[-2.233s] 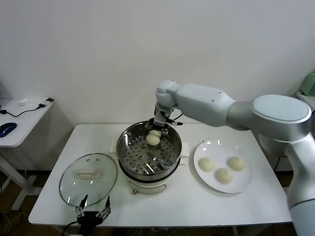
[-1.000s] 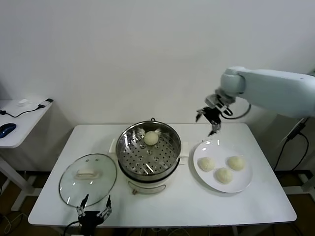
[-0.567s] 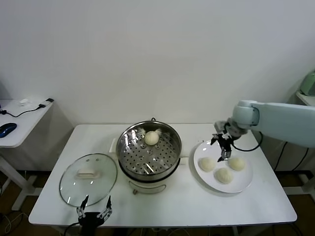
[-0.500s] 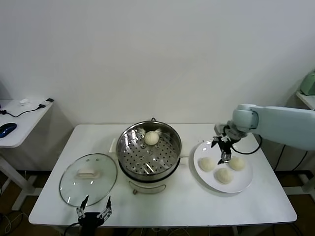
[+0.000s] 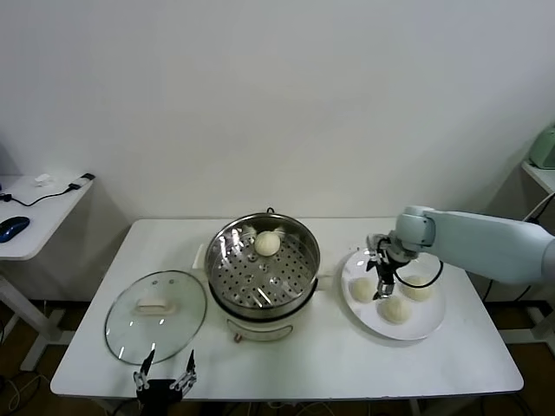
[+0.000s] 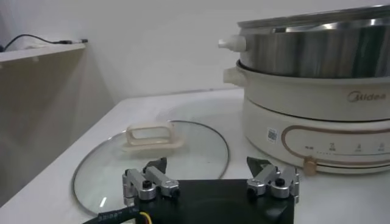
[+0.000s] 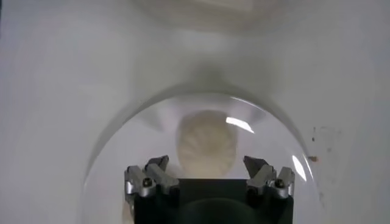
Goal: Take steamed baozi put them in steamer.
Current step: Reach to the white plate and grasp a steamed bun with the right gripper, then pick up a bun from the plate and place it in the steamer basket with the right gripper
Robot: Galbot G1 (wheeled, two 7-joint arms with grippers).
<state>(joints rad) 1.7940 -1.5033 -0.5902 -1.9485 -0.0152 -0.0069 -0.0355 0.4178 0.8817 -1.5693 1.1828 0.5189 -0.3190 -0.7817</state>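
Observation:
The steamer (image 5: 263,270) stands mid-table, and one steamed baozi (image 5: 267,243) lies on its perforated tray at the back. Three more baozi (image 5: 361,289) (image 5: 395,309) (image 5: 420,289) rest on the white plate (image 5: 427,324) to the right. My right gripper (image 5: 380,288) hangs open low over the plate, beside the bun nearest the steamer. In the right wrist view that baozi (image 7: 206,143) lies just ahead of the open right gripper (image 7: 207,164), centred between its fingers, untouched. My left gripper (image 5: 163,380) is parked open at the table's front edge.
A round glass lid (image 5: 156,314) with a cream handle lies flat left of the steamer, right in front of the left gripper (image 6: 207,167). The steamer's cream base (image 6: 317,122) fills that wrist view beside the lid (image 6: 152,155). A side desk (image 5: 35,208) stands at the far left.
The right gripper left one baozi in the steamer, swung right, and came down over the plate toward the bun nearest the steamer. The left arm has not moved.

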